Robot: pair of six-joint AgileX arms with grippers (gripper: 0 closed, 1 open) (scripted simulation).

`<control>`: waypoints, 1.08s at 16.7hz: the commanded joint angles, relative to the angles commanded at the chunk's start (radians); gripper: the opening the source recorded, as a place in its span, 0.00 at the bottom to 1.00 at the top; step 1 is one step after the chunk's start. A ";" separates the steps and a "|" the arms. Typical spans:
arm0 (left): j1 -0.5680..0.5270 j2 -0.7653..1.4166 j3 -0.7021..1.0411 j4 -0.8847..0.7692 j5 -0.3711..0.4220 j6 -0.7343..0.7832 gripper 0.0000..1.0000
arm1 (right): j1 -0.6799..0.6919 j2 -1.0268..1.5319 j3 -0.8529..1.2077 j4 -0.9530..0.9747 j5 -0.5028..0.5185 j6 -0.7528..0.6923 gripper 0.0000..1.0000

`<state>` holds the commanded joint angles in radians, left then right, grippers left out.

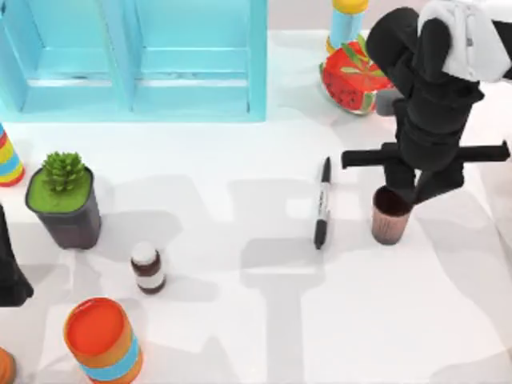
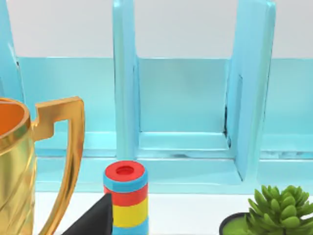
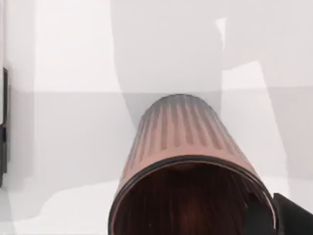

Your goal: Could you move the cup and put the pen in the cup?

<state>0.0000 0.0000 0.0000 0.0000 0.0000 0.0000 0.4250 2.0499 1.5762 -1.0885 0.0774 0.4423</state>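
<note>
The cup (image 1: 390,218), small, reddish-brown and ribbed, stands upright on the white table right of centre. Its dark inside and rim (image 3: 188,196) sit close below the right wrist camera. My right gripper (image 1: 416,190) is closed on the cup's far-right rim, with one black finger inside the cup and one outside. The pen (image 1: 322,204), slim and black with a pale label band, lies flat just left of the cup and apart from it. My left gripper (image 1: 11,280) is parked at the table's left edge.
A blue rack (image 1: 144,56) spans the back left. A potted succulent (image 1: 64,200), a brown white-capped bottle (image 1: 148,268) and an orange blue-banded cylinder (image 1: 102,340) stand on the left. A watermelon-patterned object (image 1: 352,76) sits behind the cup. Near the left wrist stand a striped cylinder (image 2: 125,198) and a gold trophy (image 2: 19,161).
</note>
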 joint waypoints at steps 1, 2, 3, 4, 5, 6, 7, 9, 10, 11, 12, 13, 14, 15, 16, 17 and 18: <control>0.000 0.000 0.000 0.000 0.000 0.000 1.00 | 0.000 0.000 0.000 0.000 0.000 0.000 0.30; 0.000 0.000 0.000 0.000 0.000 0.000 1.00 | 0.000 0.000 0.000 0.000 0.000 0.000 0.38; 0.000 0.000 0.000 0.000 0.000 0.000 1.00 | 0.000 0.000 0.000 0.000 0.000 0.000 0.45; 0.000 0.000 0.000 0.000 0.000 0.000 1.00 | 0.000 0.000 0.000 0.000 0.000 0.000 0.53; 0.000 0.000 0.000 0.000 0.000 0.000 1.00 | 0.000 0.000 0.000 0.000 0.000 0.000 0.60; 0.000 0.000 0.000 0.000 0.000 0.000 1.00 | 0.000 0.000 0.000 0.000 0.000 0.000 0.68; 0.000 0.000 0.000 0.000 0.000 0.000 1.00 | 0.000 0.000 0.000 0.000 0.000 0.000 0.75; 0.000 0.000 0.000 0.000 0.000 0.000 1.00 | 0.000 0.000 0.000 0.000 0.000 0.000 0.90; 0.000 0.000 0.000 0.000 0.000 0.000 1.00 | 0.000 0.000 0.000 0.000 0.000 0.000 0.98; 0.000 0.000 0.000 0.000 0.000 0.000 1.00 | 0.000 0.000 0.000 0.000 0.000 0.000 1.00; 0.000 0.000 0.000 0.000 0.000 0.000 1.00 | 0.000 0.000 0.000 0.000 0.000 0.000 1.00; 0.000 0.000 0.000 0.000 0.000 0.000 1.00 | 0.000 0.000 0.000 0.000 0.000 0.000 1.00; 0.000 0.000 0.000 0.000 0.000 0.000 1.00 | 0.000 0.000 0.000 0.000 0.000 0.000 1.00; 0.000 0.000 0.000 0.000 0.000 0.000 1.00 | 0.000 0.000 0.000 0.000 0.000 0.000 1.00; 0.000 0.000 0.000 0.000 0.000 0.000 1.00 | 0.000 0.000 0.000 0.000 0.000 0.000 1.00; 0.000 0.000 0.000 0.000 0.000 0.000 1.00 | 0.000 0.000 0.000 0.000 0.000 0.000 1.00; 0.000 0.000 0.000 0.000 0.000 0.000 1.00 | 0.000 0.000 0.000 0.000 0.000 0.000 1.00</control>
<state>0.0000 0.0000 0.0000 0.0000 0.0000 0.0000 0.4250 2.0499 1.5762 -1.0885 0.0774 0.4423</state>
